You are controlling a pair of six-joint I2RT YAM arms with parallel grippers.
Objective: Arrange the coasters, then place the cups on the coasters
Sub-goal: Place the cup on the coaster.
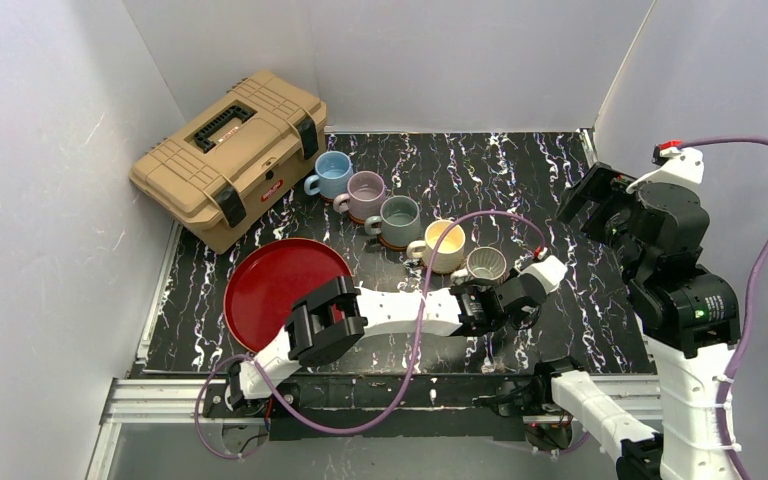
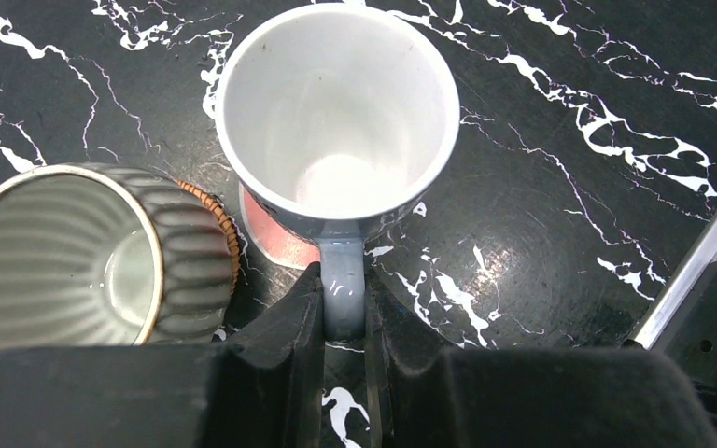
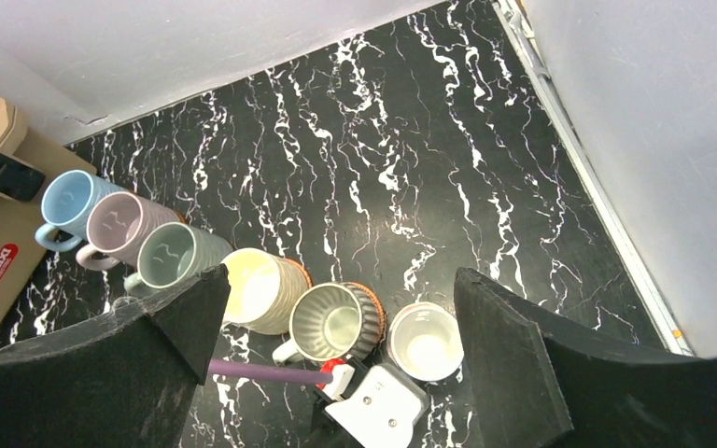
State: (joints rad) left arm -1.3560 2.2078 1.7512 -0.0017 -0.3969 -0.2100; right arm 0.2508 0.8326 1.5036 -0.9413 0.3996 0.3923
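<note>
My left gripper (image 2: 343, 283) is shut on the handle of the small pale grey cup (image 2: 336, 112). That cup stands over the flat red coaster (image 2: 274, 239); whether it touches I cannot tell. Beside it the ribbed grey-white cup (image 2: 65, 271) sits on an orange-brown woven coaster (image 2: 227, 235). The row runs back left: cream-yellow cup (image 1: 444, 243), grey-green cup (image 1: 399, 219), mauve cup (image 1: 365, 192), light blue cup (image 1: 333, 173). My right gripper (image 1: 588, 205) hangs open and empty, high above the table's right side. From there the pale grey cup (image 3: 427, 341) ends the row.
A tan toolbox (image 1: 228, 155) stands at the back left. The large red round tray (image 1: 280, 285) lies at the front left, partly under my left arm. A purple cable (image 1: 480, 215) loops over the cups. Walls close in the table on three sides.
</note>
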